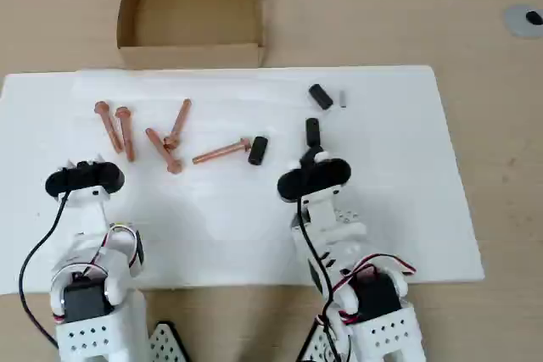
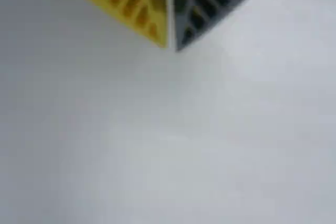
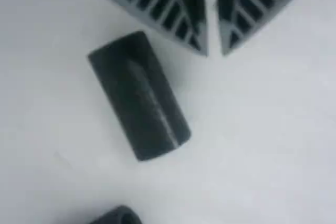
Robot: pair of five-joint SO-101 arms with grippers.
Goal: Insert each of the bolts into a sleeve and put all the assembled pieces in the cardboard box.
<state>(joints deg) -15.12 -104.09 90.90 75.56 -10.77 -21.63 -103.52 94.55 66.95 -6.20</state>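
Observation:
Several copper bolts lie scattered on the left half of the white sheet. Three black sleeves rest to their right: one at the head of a bolt, one in the middle, one farther back. My right gripper is shut with nothing in it, its tips just beside the middle sleeve and not touching it. My left gripper is shut and empty over bare sheet, in front of the bolts. The cardboard box stands open at the back.
A small grey piece lies by the far sleeve. A second sleeve's end shows at the edge of the right wrist view. A grey disc sits at the table's far right. The sheet's far right is bare.

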